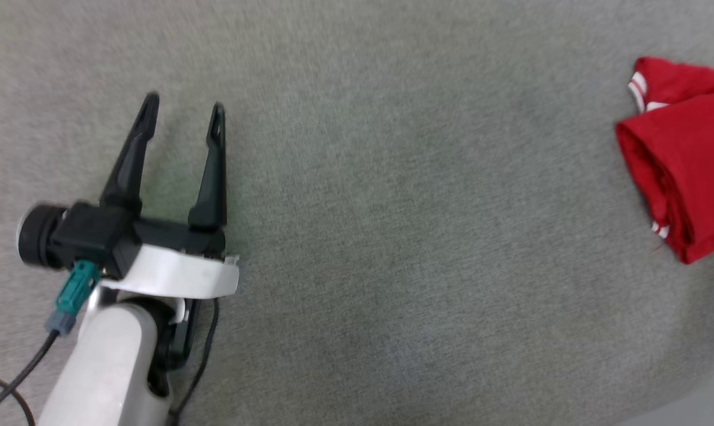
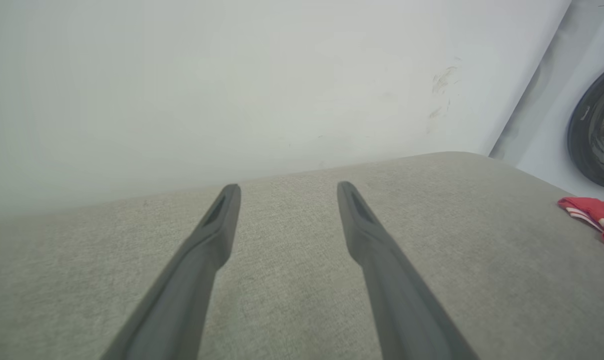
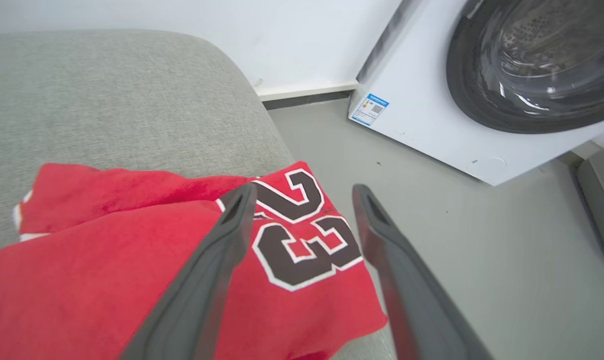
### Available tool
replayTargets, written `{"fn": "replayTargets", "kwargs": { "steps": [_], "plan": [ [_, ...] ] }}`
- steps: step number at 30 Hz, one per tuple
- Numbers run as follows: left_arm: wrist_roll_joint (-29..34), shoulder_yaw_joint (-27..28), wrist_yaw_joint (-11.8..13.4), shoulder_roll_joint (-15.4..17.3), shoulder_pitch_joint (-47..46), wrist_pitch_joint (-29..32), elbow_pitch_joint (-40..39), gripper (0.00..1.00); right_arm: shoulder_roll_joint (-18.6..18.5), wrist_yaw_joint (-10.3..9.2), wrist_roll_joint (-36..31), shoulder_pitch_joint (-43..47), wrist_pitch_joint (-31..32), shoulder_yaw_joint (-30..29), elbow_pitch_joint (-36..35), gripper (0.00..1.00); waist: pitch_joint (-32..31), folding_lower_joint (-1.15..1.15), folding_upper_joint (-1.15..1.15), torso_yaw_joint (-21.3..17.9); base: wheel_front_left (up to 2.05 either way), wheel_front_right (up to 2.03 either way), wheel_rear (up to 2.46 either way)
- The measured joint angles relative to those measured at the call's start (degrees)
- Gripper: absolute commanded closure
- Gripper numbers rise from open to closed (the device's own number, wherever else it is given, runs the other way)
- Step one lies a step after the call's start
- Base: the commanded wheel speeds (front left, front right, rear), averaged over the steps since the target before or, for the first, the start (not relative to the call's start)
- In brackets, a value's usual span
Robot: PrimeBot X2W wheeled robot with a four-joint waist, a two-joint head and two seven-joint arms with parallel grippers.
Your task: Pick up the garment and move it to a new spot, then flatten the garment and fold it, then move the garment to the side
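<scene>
Nothing in the way on cushion; washer beyond its right edge. At that edge: folded shirt, sleeve end farthest, long axis unclear. Left gripper spread wide, empty, well apart; right gripper likewise, over shirt.

White wall, grey floor, washer, grey upholstered surface, perhaps a sofa

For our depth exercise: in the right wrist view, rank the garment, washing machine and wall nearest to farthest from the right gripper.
1. garment, beneath the right gripper, lower left.
2. washing machine, upper right.
3. wall, top, behind both.
</scene>
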Motion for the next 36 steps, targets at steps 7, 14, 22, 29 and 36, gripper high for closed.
{"fn": "replayTargets", "kwargs": {
  "steps": [7,14,22,29,36],
  "plan": [
    [-3.0,0.9,1.3,-2.3,6.2,-3.0,4.7,0.00,2.1,0.00,-0.6,9.6,-4.5,3.5,-10.2,0.00,-8.1,-0.01,0.00,1.0,0.00,0.00,0.00],
    [-4.9,1.6,1.8,-4.9,11.2,-5.0,8.6,0.00,8.8,0.00,0.5,22.5,-9.0,7.6,-23.2,0.00,-16.6,-0.01,0.00,5.4,0.00,0.00,0.00],
    [-5.4,2.6,1.6,-5.8,13.9,-5.7,12.0,0.00,14.1,0.00,2.1,30.6,-9.0,12.1,-31.9,0.00,-21.8,-0.01,0.00,11.4,0.00,0.00,0.00],
    [-5.2,4.2,1.3,-5.3,18.3,-5.8,13.9,0.00,16.4,0.00,2.5,37.1,-7.2,13.4,-38.3,0.00,-26.3,-0.01,0.00,15.0,0.00,0.00,0.00],
    [-4.3,5.4,0.9,-5.6,23.4,-5.8,14.3,0.00,17.0,0.00,2.6,43.1,-4.9,14.9,-41.9,0.00,-30.5,-0.02,0.00,15.5,0.00,0.00,0.00]
  ]
}}
